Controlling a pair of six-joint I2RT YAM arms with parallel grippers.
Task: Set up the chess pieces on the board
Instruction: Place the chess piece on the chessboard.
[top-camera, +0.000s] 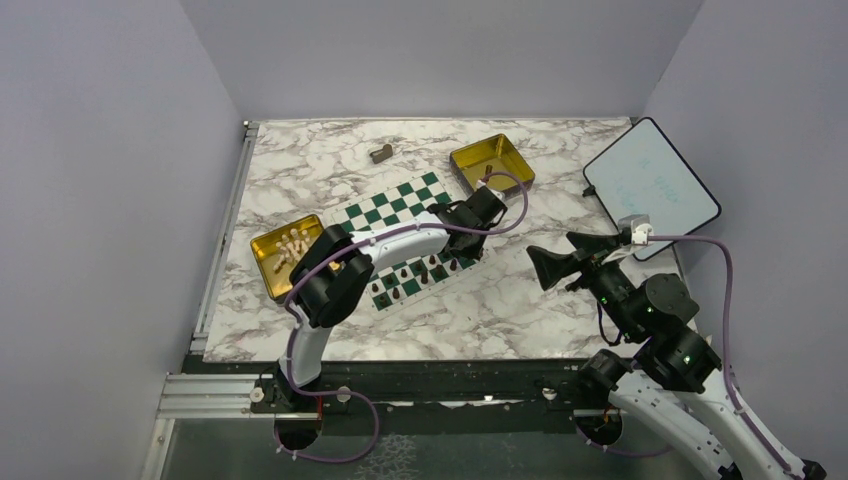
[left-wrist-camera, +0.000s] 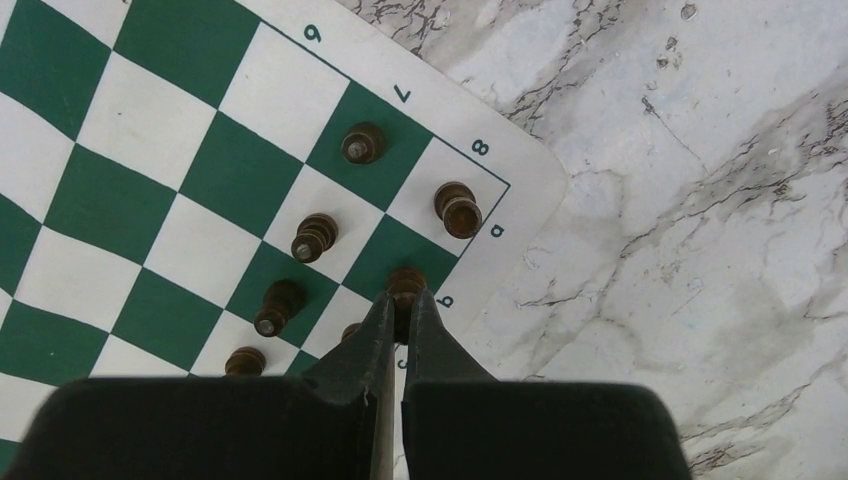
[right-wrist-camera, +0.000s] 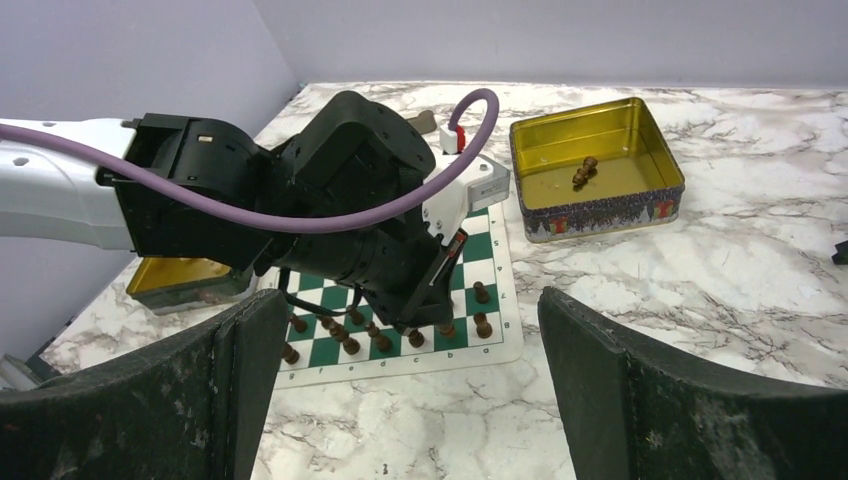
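Soft even light, foreground perhaps blurred

Board (left-wrist-camera: 520, 190): white border bore green numerals 6, 7, 8 and letters a, b. White panel (top-camera: 650, 185): faint green writing, illegible.

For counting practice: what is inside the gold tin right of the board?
The gold tin holds a small clump of dark brown chess pieces, number unclear; its near wall hides some floor.

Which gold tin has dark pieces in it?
The gold tin right of the board holds dark pieces; the left tin holds pale ones.
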